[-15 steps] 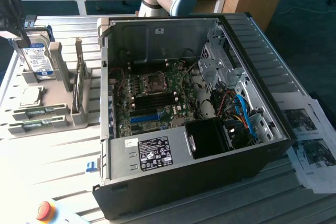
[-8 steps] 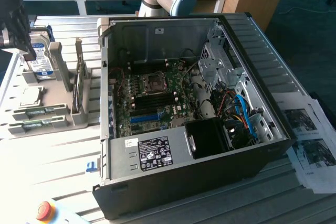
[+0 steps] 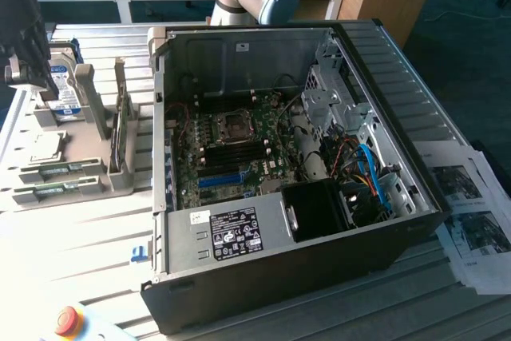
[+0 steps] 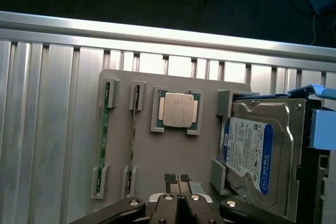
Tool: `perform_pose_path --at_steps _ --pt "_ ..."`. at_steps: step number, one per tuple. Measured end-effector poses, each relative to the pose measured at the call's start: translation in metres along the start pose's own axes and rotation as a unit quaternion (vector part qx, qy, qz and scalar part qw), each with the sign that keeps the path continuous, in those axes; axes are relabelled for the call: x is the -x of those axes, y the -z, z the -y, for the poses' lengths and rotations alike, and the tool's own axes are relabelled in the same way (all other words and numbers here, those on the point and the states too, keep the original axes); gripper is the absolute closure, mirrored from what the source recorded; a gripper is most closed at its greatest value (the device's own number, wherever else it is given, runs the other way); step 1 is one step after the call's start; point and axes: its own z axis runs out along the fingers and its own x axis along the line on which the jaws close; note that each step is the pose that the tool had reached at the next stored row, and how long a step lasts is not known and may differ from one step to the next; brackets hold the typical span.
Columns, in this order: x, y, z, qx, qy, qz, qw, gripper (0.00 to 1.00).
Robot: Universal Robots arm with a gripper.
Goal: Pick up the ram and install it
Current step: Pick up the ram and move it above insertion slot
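hovering over the grey fixture tray (image 4: 157,156), your gripper (image 4: 177,178) sits just beside the cpu (image 4: 177,110), near one edge of the tray. the jaws are closed pad to pad; nothing is between them and they touch nothing.

the ram (image 4: 104,137) lies on the far side of the cpu from the hard drive (image 4: 257,153). it looks to stand on edge in the outermost pair of tray brackets. a second stick (image 4: 133,140) rests in the bracket pair between the ram and the cpu. so from the jaws, the ram lies off sideways, away from the hard drive and beyond that second stick.

the ram's long axis runs parallel to the hard drive's long side and to the seam between your pads. by my reading, the jaws are turned the right way to close across its thin width once they are opened and shifted over. you have just the one arm for this.

the tray rests on the slatted tabletop (image 4: 47,129), beside the open computer case (image 3: 279,277).
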Motion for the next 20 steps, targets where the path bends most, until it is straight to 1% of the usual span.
perform_pose_path --at_steps 3,16,17,18,19,20 --pt "-0.0005 -0.0052 0.0000 0.0000 0.000 0.0004 1.0000 0.90" --pt "-0.0005 -0.0055 0.0001 0.0000 0.000 0.0004 1.0000 0.89" --pt "-0.0005 -0.0055 0.0001 0.0000 0.000 0.0004 1.0000 0.84" --pt "-0.0005 -0.0055 0.0001 0.0000 0.000 0.0004 1.0000 0.84" --pt "-0.0005 -0.0055 0.0001 0.0000 0.000 0.0004 1.0000 0.76" --pt "-0.0005 -0.0055 0.0001 0.0000 0.000 0.0004 1.0000 0.76"
